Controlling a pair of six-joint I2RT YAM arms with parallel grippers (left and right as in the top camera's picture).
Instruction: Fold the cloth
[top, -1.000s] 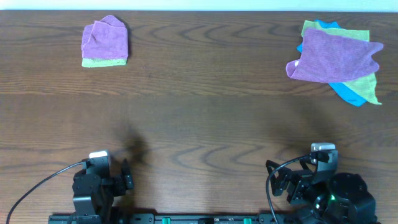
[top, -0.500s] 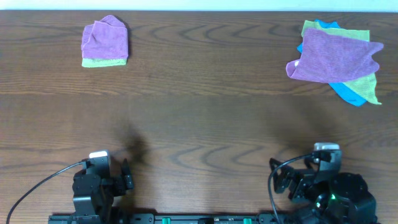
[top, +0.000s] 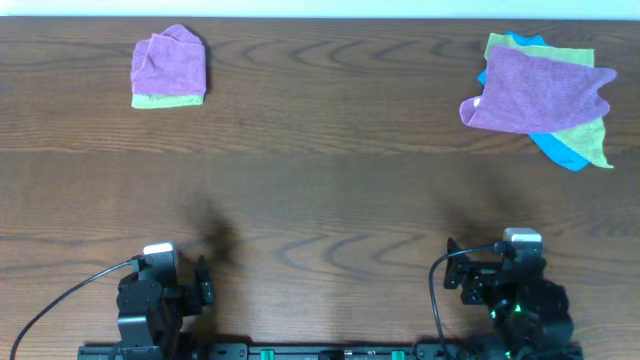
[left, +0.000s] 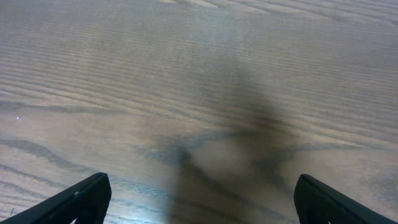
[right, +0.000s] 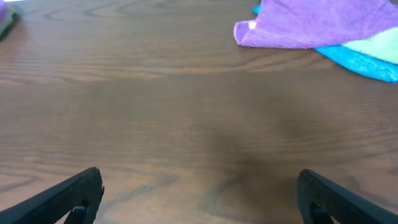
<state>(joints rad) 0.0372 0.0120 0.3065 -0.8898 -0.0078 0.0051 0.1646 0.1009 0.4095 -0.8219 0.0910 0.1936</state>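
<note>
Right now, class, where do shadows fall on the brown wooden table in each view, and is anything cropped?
Overhead: soft dark patch on the brown wood-grain table lower left, fainter one lower right. Left wrist: broad blurred shadow mid-frame. Right wrist: faint shadow; the lilac-purple terry cloth is cropped at the top edge.

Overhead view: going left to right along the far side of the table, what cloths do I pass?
Folded purple terry cloth on a folded lime-green cloth → bare brown wooden table → loose lilac-purple terry cloth heaped over a spread lime-green cloth and a blue cloth.
</note>
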